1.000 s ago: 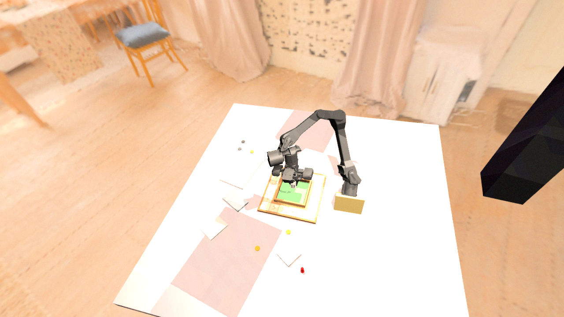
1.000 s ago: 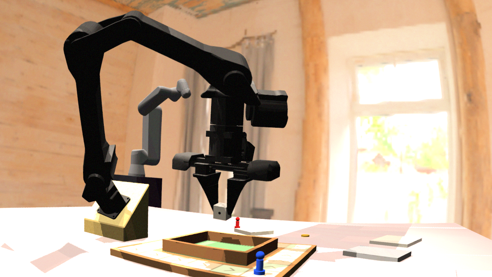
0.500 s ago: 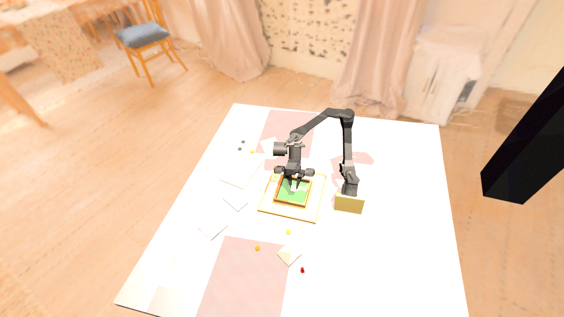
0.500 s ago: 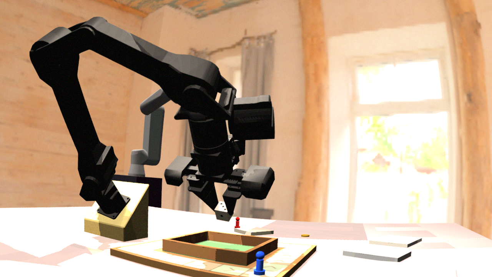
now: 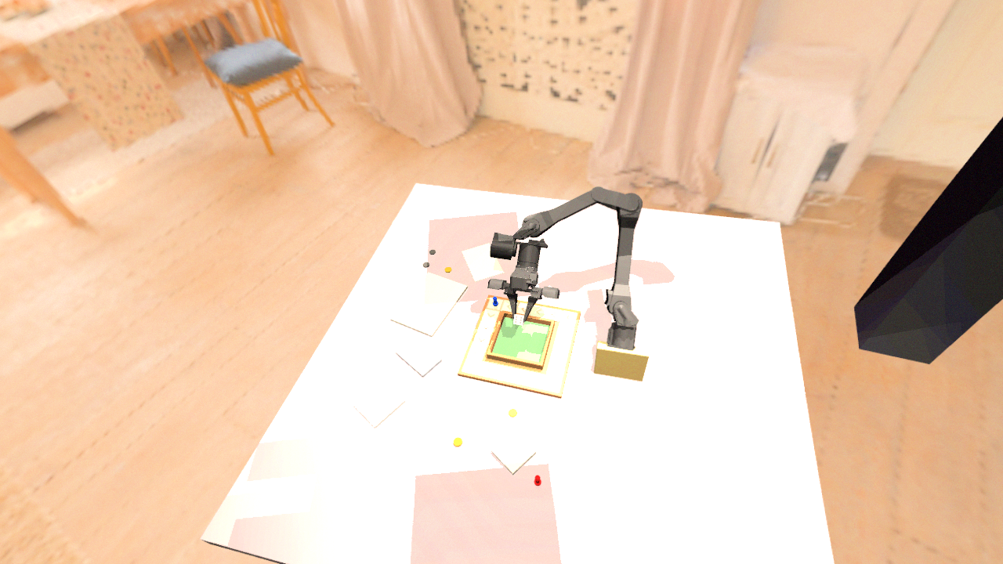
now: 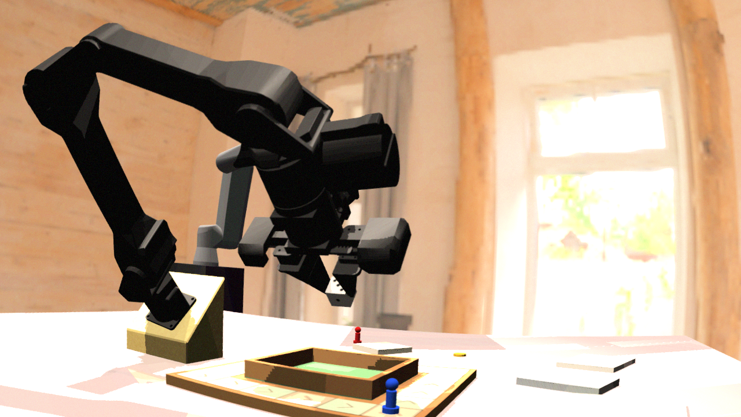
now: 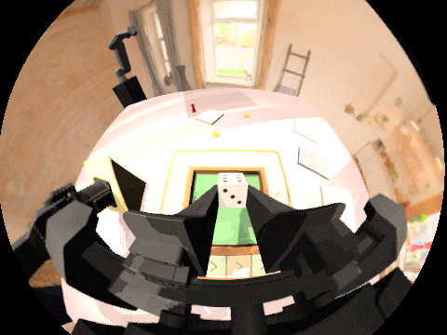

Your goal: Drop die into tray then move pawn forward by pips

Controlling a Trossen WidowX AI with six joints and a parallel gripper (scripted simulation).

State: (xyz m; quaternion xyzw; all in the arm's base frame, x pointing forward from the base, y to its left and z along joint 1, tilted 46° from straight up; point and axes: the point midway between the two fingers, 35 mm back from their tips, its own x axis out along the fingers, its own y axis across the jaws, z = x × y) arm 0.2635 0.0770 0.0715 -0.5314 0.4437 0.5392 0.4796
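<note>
My gripper [image 5: 519, 316] [image 6: 340, 292] [image 7: 231, 188] is shut on the white die [image 5: 518, 319] [image 6: 340, 297] [image 7: 232, 195] and holds it in the air above the tray, tilted. In the wrist view one die face shows three pips. The dice tray [image 5: 550, 343] [image 6: 311, 381] [image 7: 191, 186] has brown walls and a green floor, and sits in the middle of the board [image 5: 469, 368] [image 6: 445, 386] [image 7: 175, 172] with its ring of arrowed squares. The blue pawn [image 5: 494, 301] [image 6: 390, 398] stands upright on a corner square of the board; I cannot make it out in the wrist view.
A red pawn [image 5: 537, 480] [image 6: 357, 335] [image 7: 193, 108] stands far from the board, near a flat pale tile [image 5: 514, 457] [image 6: 382, 348] [image 7: 209, 116]. Yellow discs [image 5: 512, 413] [image 7: 216, 134] and more flat tiles [image 5: 429, 302] [image 6: 568, 382] lie around. The arm's yellow base block [image 5: 620, 362] [image 6: 207, 321] stands beside the board.
</note>
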